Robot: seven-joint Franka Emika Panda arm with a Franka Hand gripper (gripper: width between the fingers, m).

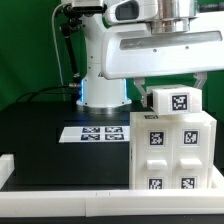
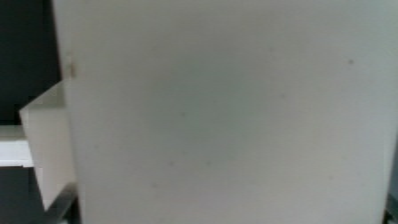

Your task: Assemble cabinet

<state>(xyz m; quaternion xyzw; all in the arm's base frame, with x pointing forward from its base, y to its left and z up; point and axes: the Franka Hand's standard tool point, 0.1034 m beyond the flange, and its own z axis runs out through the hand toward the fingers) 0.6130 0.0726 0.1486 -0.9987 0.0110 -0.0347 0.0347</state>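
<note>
Though white fills the wrist view, outside the pincer (image 1: pixel 172 90) sits atop the cabinet (image 1: pixel 170 150) — gripping a small tagged block.

Black table (image 1: pixel 40 130): marker board (image 1: pixel 95 132) flat mid-table; cabinet (image 1: pixel 170 150) upright just beside it, ext. view's right.

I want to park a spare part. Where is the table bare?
Bare black table lies between the marker board, the white front rail and the cabinet, on the exterior view's left. Crowded: the cabinet top, where the gripper grips a small tagged block.
</note>
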